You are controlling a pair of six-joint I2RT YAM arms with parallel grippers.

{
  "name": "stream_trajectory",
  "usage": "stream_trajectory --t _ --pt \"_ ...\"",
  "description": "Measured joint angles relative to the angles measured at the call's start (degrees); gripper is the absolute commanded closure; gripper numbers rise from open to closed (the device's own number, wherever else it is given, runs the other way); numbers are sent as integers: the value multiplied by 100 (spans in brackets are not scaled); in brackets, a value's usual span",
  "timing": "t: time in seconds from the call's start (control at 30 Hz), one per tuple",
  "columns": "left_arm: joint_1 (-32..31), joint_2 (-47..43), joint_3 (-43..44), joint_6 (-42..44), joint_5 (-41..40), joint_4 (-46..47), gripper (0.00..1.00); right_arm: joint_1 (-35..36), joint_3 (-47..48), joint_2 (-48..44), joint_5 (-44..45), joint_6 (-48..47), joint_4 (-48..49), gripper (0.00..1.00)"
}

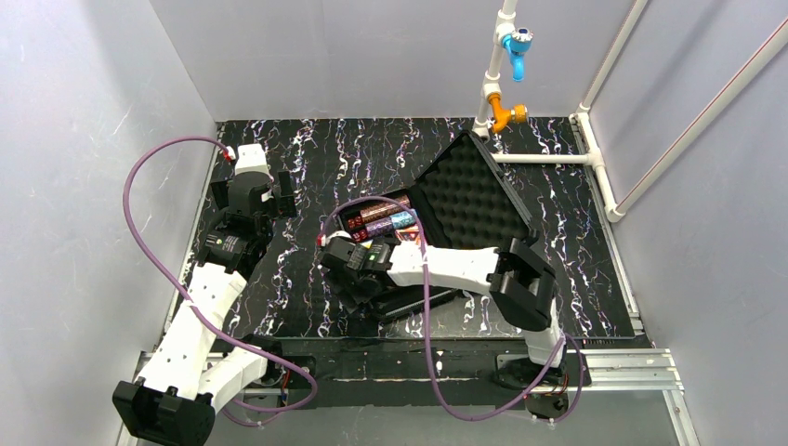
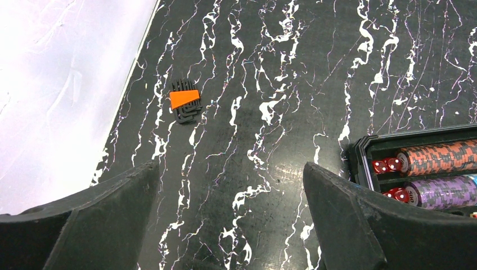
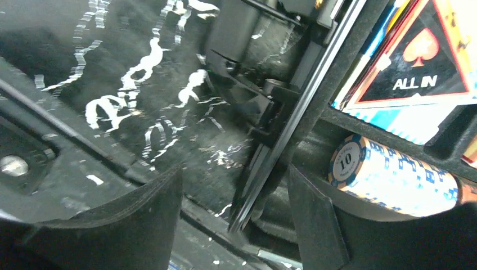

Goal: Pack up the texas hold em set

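The black case lies open mid-table, its foam-lined lid raised on the right. Orange-and-dark and purple chip rolls lie in its far slots. In the left wrist view they show as an orange-and-dark roll and a purple roll beside red dice. A small black comb-like object with an orange piece across it lies on the mat near the left edge. My left gripper is open and empty above bare mat. My right gripper is open astride the case's left rim, beside an orange-blue "10" chip roll and an "ALL IN" marker.
The black marbled mat ends at the white left wall. A white pipe frame with blue and orange fittings stands behind the lid. The case's latch juts from its left wall. Purple cables loop near both arm bases.
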Motion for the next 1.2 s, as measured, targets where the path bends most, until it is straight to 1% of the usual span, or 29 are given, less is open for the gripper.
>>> stream_trajectory --t 0.13,0.23,0.37,0.47,0.53,0.63,0.8,0.83,0.9,0.97,1.0,1.03,1.1,1.2 --pt "0 0 0 0 0 0 1 72 294 -462 133 -71 -79 15" --pt "0 0 0 0 0 0 1 106 554 -984 503 -159 -129 12" --pt "0 0 0 0 0 0 1 -69 541 -1909 1137 -281 -185 12" --pt "0 0 0 0 0 0 1 -672 342 -2598 1377 -353 -160 14" --pt "0 0 0 0 0 0 1 -1282 192 -2964 1462 -390 -145 14" --pt "0 0 0 0 4 0 1 -2234 -14 -3363 1700 -446 -144 18" --pt "0 0 0 0 11 -2 1 -2991 -281 -3767 1891 -510 -97 24" --pt "0 0 0 -2 13 0 1 -3146 -310 -3805 1875 -523 -100 27" --pt "0 2 0 -2 13 0 1 -3558 -316 -3821 1836 -533 -81 38" --pt "0 8 0 -2 13 0 1 -4067 -325 -3798 1780 -486 -71 48" --pt "0 14 0 -2 15 0 1 -4308 -348 -3791 1762 -454 -57 51" --pt "0 28 0 -4 21 0 1 -4580 -385 -3783 1718 -405 -54 56" --pt "0 54 0 -6 40 0 1 -4989 -440 -3747 1661 -312 -65 61" --pt "0 76 0 -21 84 -2 1 -5467 -478 -3622 1560 -162 -59 64"
